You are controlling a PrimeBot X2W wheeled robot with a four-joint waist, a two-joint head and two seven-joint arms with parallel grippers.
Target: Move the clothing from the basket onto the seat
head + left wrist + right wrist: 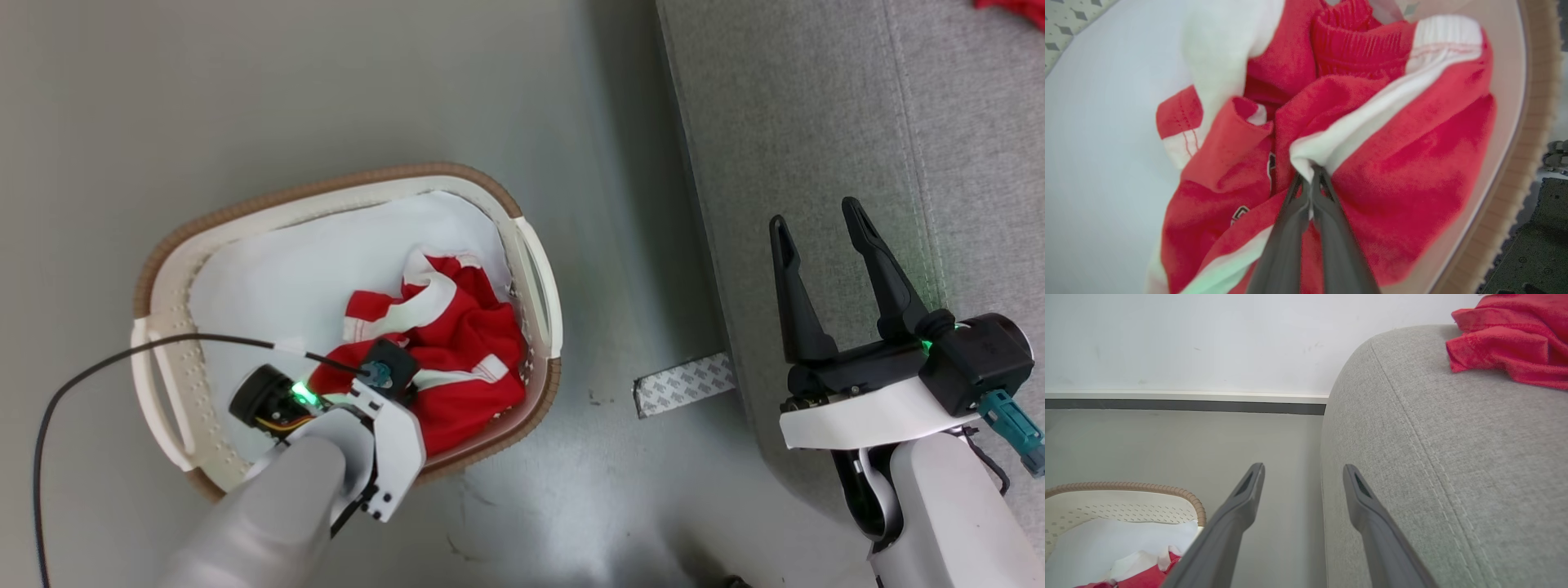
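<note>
The cream basket with a brown rim (343, 184) stands on the floor left of the seat. Crumpled red clothing with white stripes (465, 343) lies in its right half. My left gripper (1312, 169) reaches down into the basket, shut on a raised fold of the clothing (1392, 143) at a white stripe. In the head view its fingers are hidden under the wrist. My right gripper (816, 212) hangs open and empty over the left edge of the big grey seat (816, 98). Another red garment (1511, 347) lies on the seat (1453, 437) at its far corner.
A pale flat pad (286, 269) lines the basket bottom. A patterned strip (684, 384) lies on the grey floor at the seat's base. A black cable (122, 359) loops from my left wrist over the basket's left side. A wall with a dark baseboard (1184, 405) lies beyond.
</note>
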